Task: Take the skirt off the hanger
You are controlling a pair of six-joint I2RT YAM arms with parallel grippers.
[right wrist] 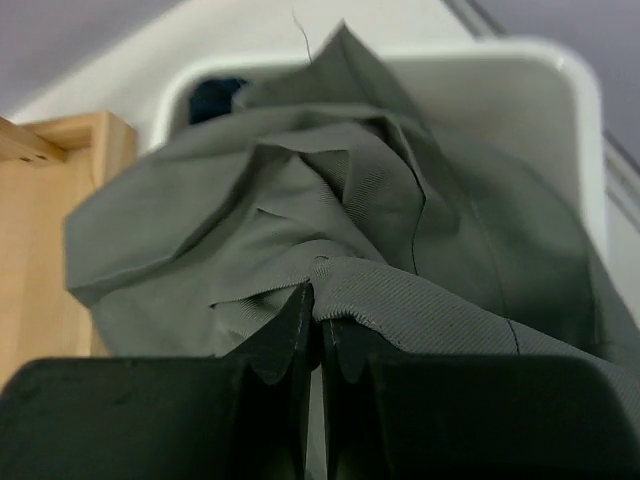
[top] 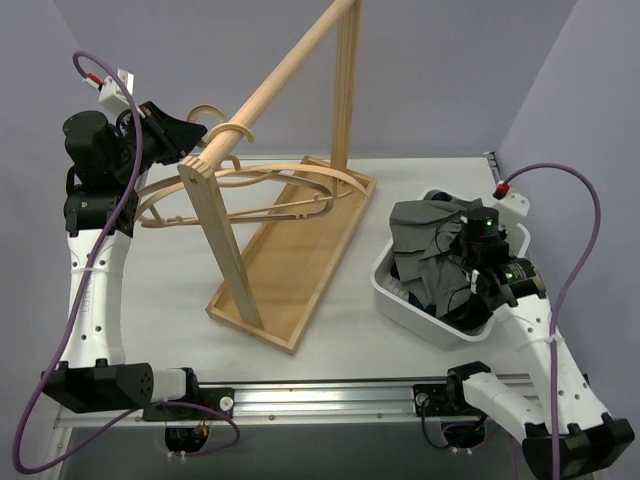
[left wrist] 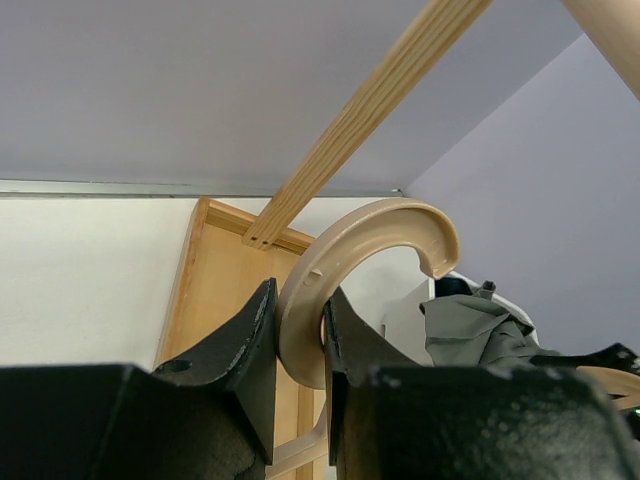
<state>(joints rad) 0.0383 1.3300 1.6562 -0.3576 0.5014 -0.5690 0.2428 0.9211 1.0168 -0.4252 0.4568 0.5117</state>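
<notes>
The grey skirt (top: 425, 240) lies crumpled in the white bin (top: 395, 298) at the right; it is off the hanger. My right gripper (top: 478, 272) is shut on a fold of the skirt (right wrist: 400, 230) over the bin, the cloth pinched between its fingertips (right wrist: 300, 320). The beige wooden hanger (top: 270, 185) hangs bare by the rack's near post. My left gripper (top: 185, 135) is shut on the hanger's hook (left wrist: 330, 290), close under the rack's rail (top: 290, 60).
The wooden clothes rack stands mid-table on a flat tray base (top: 300, 260) with a slanting post (top: 222, 245) near the hanger and an upright post (top: 346, 90) behind. A dark item (right wrist: 215, 98) sits in the bin's far corner. Purple cables loop off both arms.
</notes>
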